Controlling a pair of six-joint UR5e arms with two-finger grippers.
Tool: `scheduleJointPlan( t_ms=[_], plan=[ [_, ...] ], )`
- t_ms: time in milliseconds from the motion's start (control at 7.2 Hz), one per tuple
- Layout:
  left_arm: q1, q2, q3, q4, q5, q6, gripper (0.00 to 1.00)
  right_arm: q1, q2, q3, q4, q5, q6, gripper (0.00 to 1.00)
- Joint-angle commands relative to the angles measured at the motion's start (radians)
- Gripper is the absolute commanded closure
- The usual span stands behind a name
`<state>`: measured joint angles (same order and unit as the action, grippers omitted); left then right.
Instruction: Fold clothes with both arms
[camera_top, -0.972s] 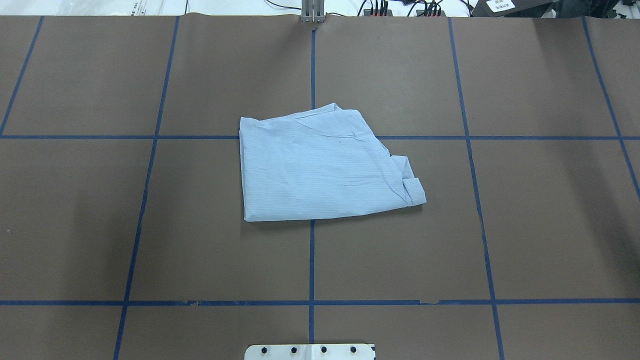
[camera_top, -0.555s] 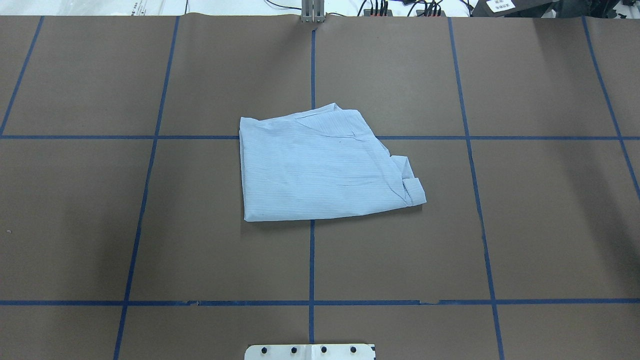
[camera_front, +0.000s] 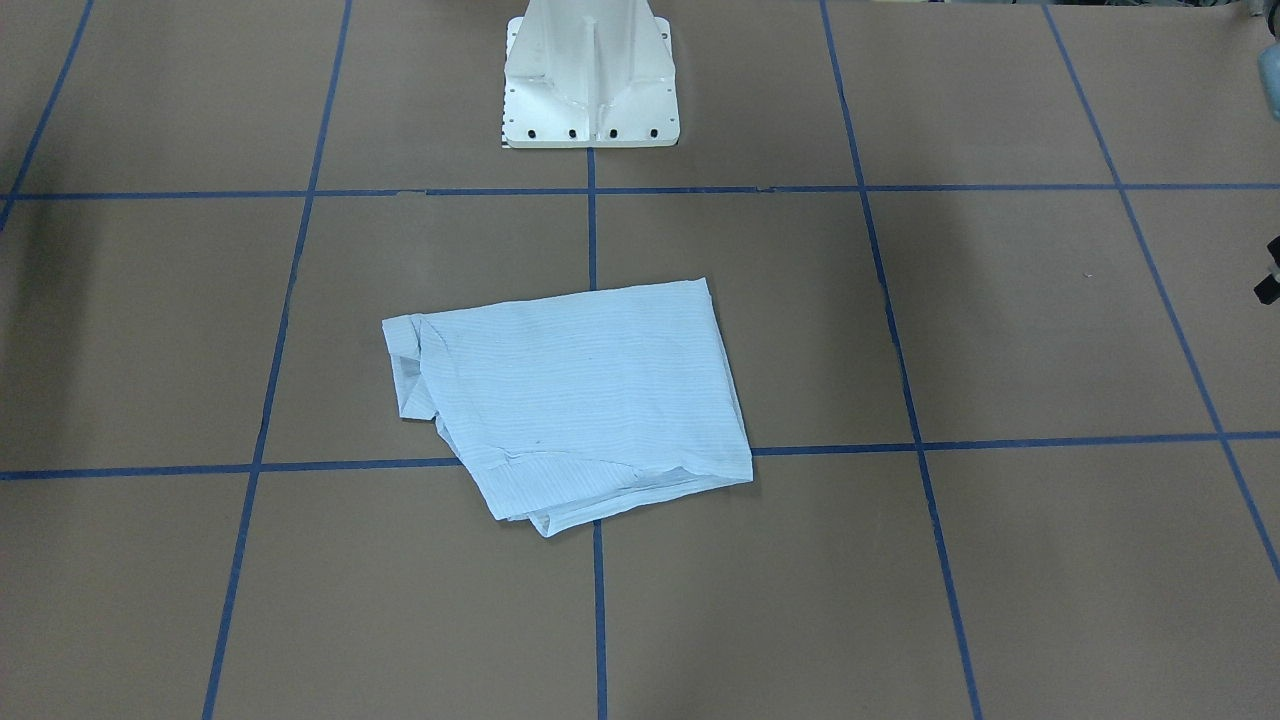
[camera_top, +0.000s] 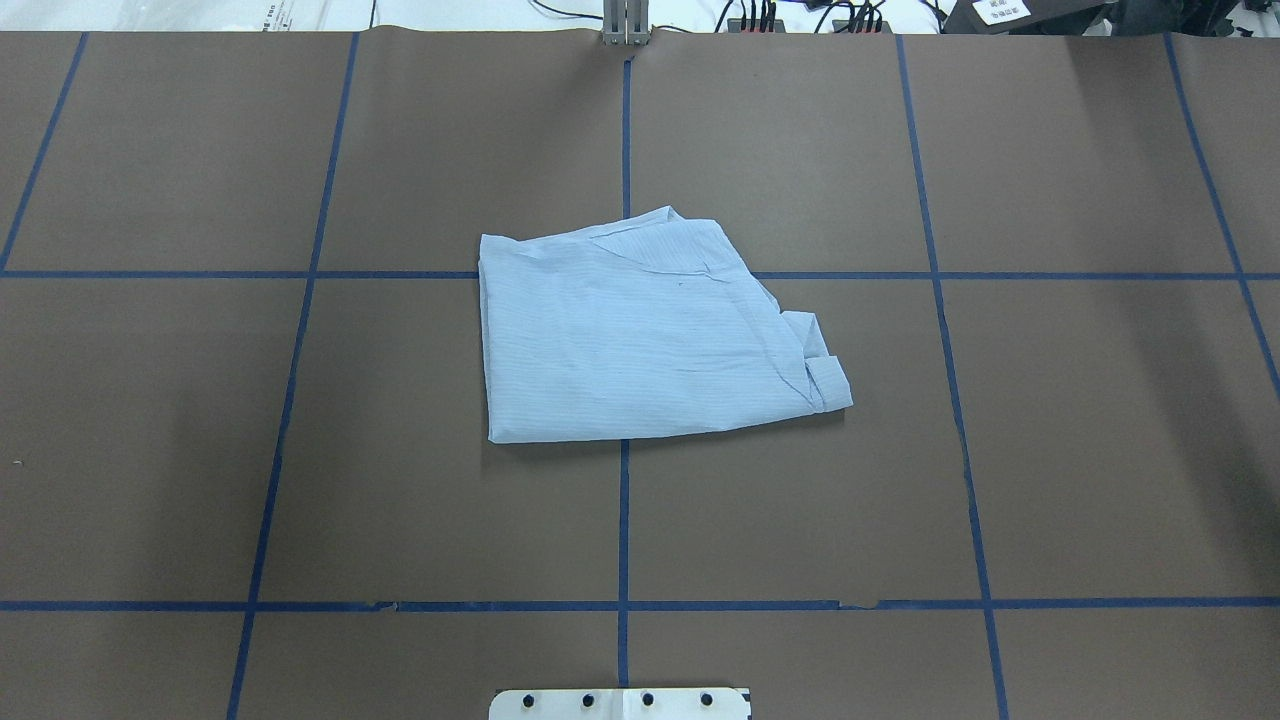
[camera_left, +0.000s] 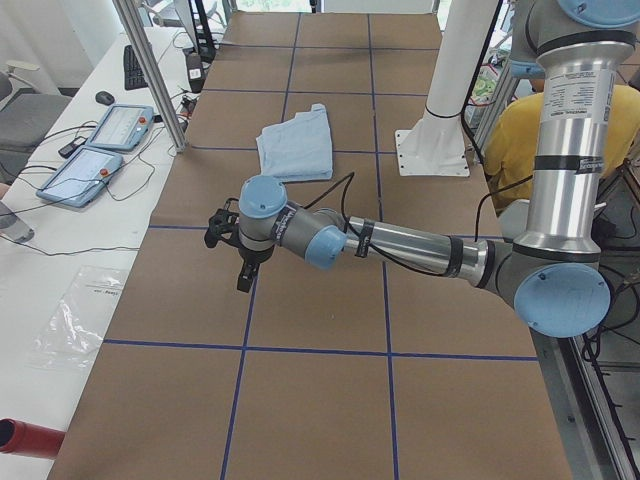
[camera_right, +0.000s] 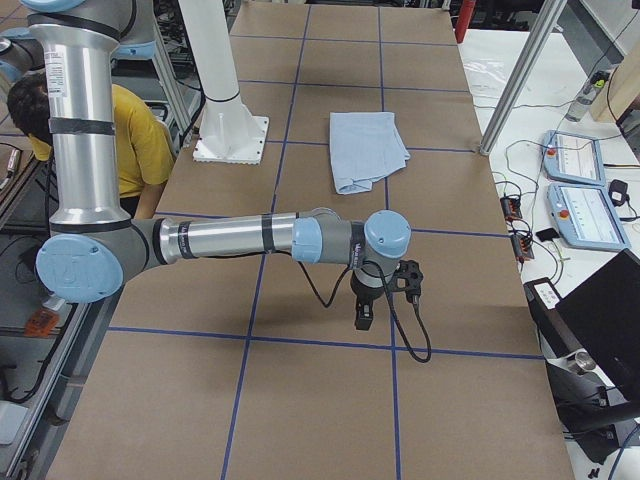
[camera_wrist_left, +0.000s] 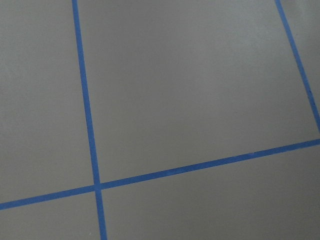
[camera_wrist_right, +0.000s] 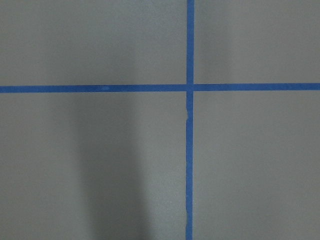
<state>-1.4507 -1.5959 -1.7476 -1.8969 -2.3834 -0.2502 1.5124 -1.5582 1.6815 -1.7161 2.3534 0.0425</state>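
— Has anything shifted in the last second?

— Not on the cloth. The shirt (camera_top: 640, 335) lies in the same folded packet as a second ago, with the same outline and creases. It sits at the middle of the table (camera_top: 1100, 450), over a crossing of the blue tape lines (camera_top: 624, 520).

— And the arms?

— Both are well apart from it. The left arm (camera_left: 400, 243) stretches low toward the table's left end, the right arm (camera_right: 230, 238) toward its right end. Each wrist camera sees only bare table and tape, no fabric.

— The pincers?

— The left gripper (camera_left: 243, 278) and the right gripper (camera_right: 362, 316) show in the side views, the left one also at the front view's right edge, pointing down at bare table. Nothing hangs from either. Whether the fingers are spread or pressed together, I cannot tell.

— So where does that leave the task?

— I judge the folding done, or very nearly so, since the shirt is let go and at rest. The one untidy spot is a small flap (camera_top: 825, 380) sticking out at the packet's right edge, on the near side.
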Motion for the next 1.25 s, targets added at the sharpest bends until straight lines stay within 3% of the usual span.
scheduleJointPlan(
  t_ms=[0,1111],
  plan=[
    [-0.002,0.004,-0.033,0.001,-0.007,-0.004,0.00,0.000,0.001,0.001,0.000,0.000,0.003,0.00],
    [-0.004,0.016,-0.042,-0.002,-0.005,0.009,0.00,-0.001,0.000,0.000,0.001,-0.003,0.008,0.00]
  ],
)
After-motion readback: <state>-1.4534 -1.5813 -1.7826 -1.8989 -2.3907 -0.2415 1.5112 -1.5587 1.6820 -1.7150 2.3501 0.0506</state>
